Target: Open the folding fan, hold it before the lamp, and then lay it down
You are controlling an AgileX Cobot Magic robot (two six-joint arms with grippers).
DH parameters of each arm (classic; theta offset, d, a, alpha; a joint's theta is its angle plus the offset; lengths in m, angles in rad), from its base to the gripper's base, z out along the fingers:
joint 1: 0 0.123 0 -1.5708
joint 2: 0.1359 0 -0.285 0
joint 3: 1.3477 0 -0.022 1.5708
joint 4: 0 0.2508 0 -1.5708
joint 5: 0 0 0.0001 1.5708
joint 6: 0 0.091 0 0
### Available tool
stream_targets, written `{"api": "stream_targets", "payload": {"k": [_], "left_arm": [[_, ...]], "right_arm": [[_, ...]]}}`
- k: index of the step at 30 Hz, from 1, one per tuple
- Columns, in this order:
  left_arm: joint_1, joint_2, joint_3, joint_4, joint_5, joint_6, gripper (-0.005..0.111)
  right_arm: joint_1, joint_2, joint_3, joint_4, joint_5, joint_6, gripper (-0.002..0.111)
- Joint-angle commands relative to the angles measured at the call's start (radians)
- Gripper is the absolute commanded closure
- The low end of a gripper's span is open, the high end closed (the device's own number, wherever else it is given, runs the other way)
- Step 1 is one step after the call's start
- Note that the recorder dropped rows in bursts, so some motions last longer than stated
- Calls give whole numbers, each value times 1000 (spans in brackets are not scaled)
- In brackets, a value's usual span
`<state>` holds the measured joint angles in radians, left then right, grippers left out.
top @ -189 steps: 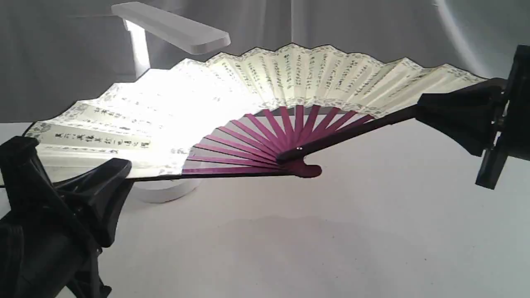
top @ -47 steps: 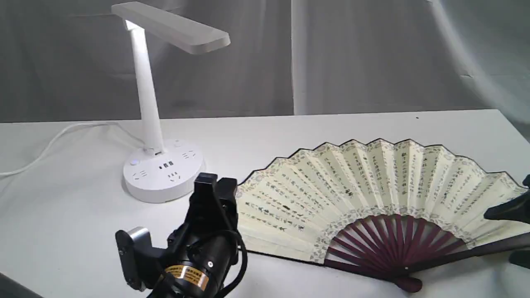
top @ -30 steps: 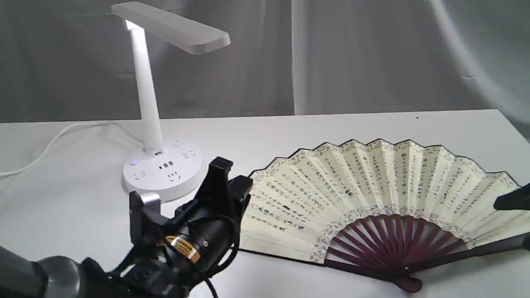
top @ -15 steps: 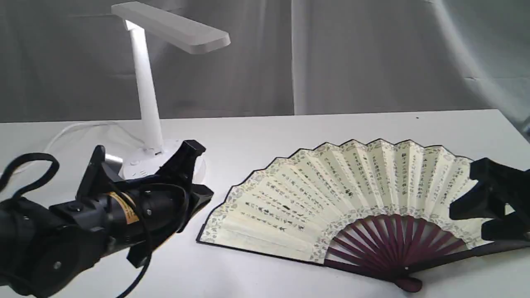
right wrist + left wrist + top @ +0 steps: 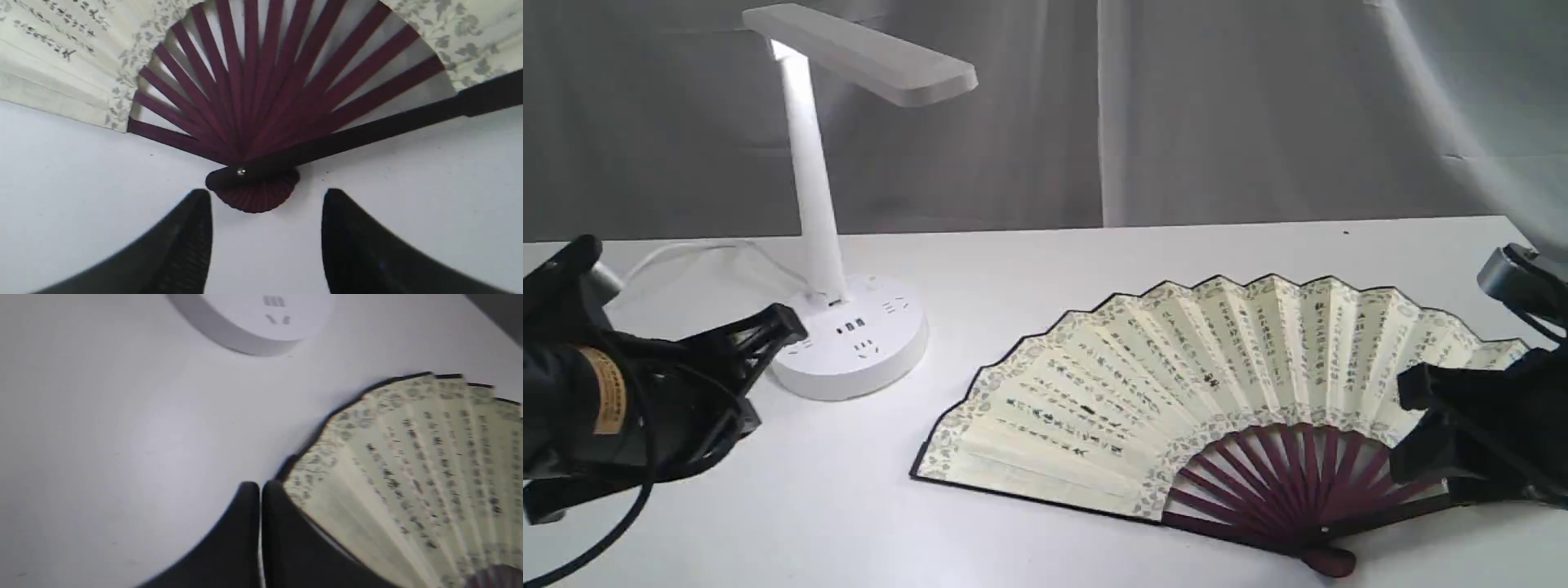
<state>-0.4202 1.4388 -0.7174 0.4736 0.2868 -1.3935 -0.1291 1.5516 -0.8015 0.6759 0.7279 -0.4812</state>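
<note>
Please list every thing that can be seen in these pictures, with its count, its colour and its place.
fan: one, cream leaf with black writing and maroon ribs, lying open on the table, to the right of the lamp in the exterior view
lamp: one, white, standing on the left part of the table
cord: one, white, running from the lamp base to the left edge
table: one, white, under everything
curtain: grey, behind the table
left gripper: one, black, shut, empty, near the fan's left end
right gripper: one, black, open, at the fan's pivot end

tall lamp, open tabletop beside fan
</note>
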Motion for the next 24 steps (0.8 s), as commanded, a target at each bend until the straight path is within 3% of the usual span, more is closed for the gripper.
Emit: {"api": "stream_targets", "payload": {"k": [1, 4, 7, 14, 20, 24], "left_arm": [[3, -32, -39, 2, 194, 122, 107], [3, -29, -106, -48, 373, 397, 107], [43, -27, -158, -153, 471, 566, 107], [255, -27, -195, -474, 548, 1006, 107], [379, -27, -195, -548, 586, 1223, 107], [400, -27, -195, -526, 609, 1297, 107]], "right_arm": [[2, -11, -3, -87, -9, 42, 66], [2, -11, -3, -167, -18, 96, 68], [2, -11, -3, -188, -19, 97, 68], [2, -73, -3, -223, -26, 97, 70], [2, -146, -3, -311, -3, 159, 72], [2, -177, -3, -384, 9, 218, 73]]}}
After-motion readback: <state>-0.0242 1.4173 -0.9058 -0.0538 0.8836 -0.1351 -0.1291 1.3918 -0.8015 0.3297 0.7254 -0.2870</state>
